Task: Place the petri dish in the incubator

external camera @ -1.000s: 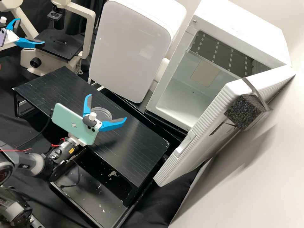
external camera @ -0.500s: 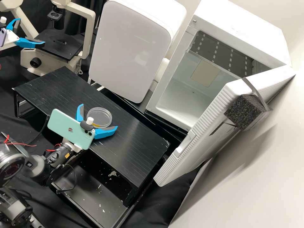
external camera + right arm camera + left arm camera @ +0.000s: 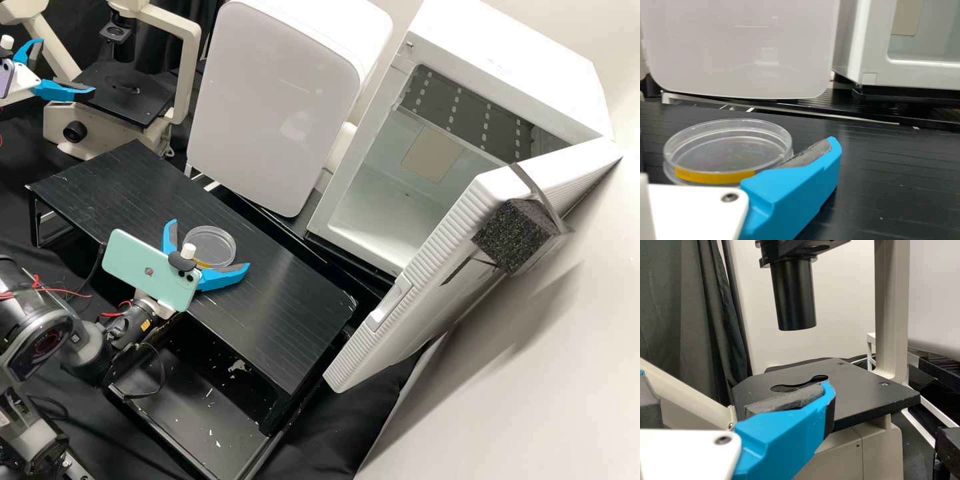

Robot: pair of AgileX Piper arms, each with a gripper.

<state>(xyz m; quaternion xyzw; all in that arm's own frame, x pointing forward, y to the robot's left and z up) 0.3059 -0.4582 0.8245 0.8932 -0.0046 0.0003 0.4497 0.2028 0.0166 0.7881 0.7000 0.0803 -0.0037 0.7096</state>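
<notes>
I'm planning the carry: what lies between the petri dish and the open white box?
In the high view: bare black platform, a dark gap, then the black ledge beneath the white box.

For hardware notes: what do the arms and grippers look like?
Left gripper and right gripper: white, with blue fingers and grey pads. Purple phone on the left wrist, mint phone on the right. Right arm: dark grey, red wires, yellow label.

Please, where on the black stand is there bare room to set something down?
On the black stand, one patch lies between the petri dish and the microscope-side end, another between the right gripper and the corner by the open white door. It is bare around the dish, apart from the right gripper.
</notes>
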